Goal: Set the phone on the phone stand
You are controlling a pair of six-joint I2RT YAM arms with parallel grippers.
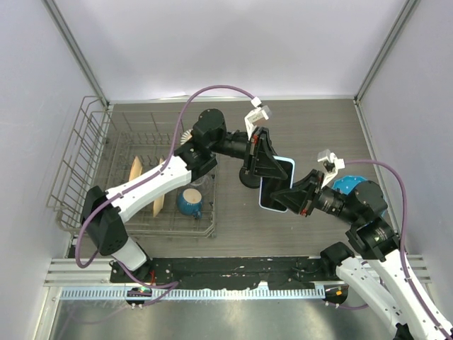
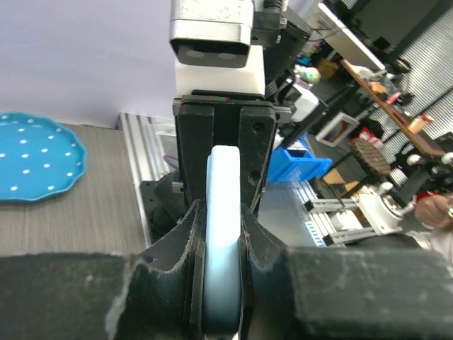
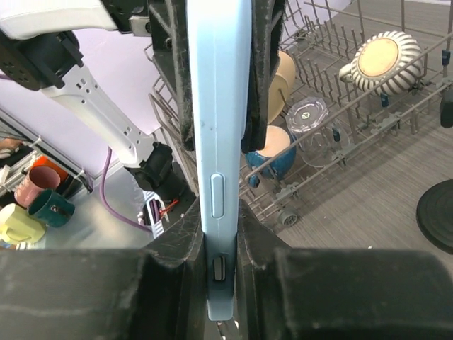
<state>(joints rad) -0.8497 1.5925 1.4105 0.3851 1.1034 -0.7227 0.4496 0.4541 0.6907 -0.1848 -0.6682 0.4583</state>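
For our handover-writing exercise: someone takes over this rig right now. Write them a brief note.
Left gripper: shut on one end of the phone.
Right gripper: shut on the other end.
Phone: held between both, off the table.
Phone stand: on the table close by; only its base shows.
Done: phone picked up.
Left: set it on the stand, release.

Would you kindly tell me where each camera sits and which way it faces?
Top external: fixed above and behind the bases, looking down at the table; both arms, the phone and dish rack show.
Left wrist: on the left arm, facing the right arm; own jaws clamp the phone edge-on, blue plate at left.
Right wrist: on the right arm, facing the left arm and dish rack; own jaws clamp the phone.
Shared: both wrist views show the phone gripped from both ends.
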